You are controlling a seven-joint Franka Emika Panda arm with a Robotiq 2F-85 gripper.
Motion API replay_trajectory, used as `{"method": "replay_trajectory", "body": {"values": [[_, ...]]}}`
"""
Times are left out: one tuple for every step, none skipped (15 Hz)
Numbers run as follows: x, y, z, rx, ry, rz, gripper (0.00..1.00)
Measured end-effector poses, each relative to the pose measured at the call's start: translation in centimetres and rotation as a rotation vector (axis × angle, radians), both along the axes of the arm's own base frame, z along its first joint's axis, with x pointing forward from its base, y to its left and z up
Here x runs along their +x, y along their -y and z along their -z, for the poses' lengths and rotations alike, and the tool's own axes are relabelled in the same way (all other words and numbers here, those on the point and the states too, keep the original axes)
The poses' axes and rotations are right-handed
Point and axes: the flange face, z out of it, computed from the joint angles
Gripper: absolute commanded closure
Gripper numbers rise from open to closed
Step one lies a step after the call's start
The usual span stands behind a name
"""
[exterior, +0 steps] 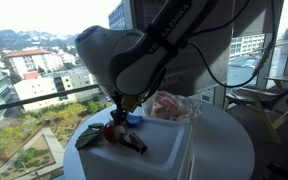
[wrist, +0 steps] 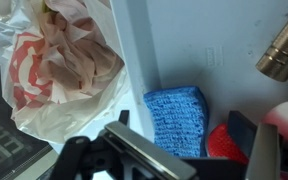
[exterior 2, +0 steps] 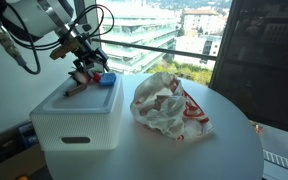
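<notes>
My gripper [wrist: 197, 150] is open and hovers low over the top of a white box [wrist: 214, 40]. A blue knitted sponge [wrist: 177, 115] lies on the box between the two fingers, and a red object [wrist: 222, 146] lies just beside the right finger [wrist: 246, 128]. Nothing is held. In both exterior views the gripper [exterior 2: 87, 68] [exterior: 122, 108] hangs over the box's far end, right above the blue sponge [exterior 2: 106, 79] [exterior: 134, 121]. A dark red item [exterior: 124, 136] and a green cloth [exterior: 88, 139] also lie on the box [exterior: 162, 142].
A crumpled white plastic bag with red print [exterior 2: 169, 105] [wrist: 59, 60] sits on the round white table [exterior 2: 194, 155] next to the box [exterior 2: 74, 110]. A metallic cylinder [wrist: 284, 48] lies on the box's top. Windows with a city view stand behind.
</notes>
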Motion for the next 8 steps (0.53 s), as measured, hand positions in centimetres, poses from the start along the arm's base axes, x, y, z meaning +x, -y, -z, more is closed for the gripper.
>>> {"method": "replay_trajectory", "body": {"values": [[0.2, 0.4, 0.1, -0.001, -0.003, 0.003, 0.0], [0.5, 0.9, 0.1, -0.002, -0.007, 0.006, 0.0], [0.7, 1.4, 0.2, -0.002, -0.013, 0.009, 0.0], [0.9, 1.9, 0.3, -0.001, -0.022, 0.01, 0.0], [1.1, 2.3, 0.5, 0.005, -0.037, 0.006, 0.0], [1.3, 2.6, 0.7, 0.018, -0.059, -0.004, 0.0], [1.4, 2.9, 0.8, 0.03, -0.077, -0.016, 0.0], [1.6, 3.1, 0.9, 0.041, -0.092, -0.03, 0.0]]}}
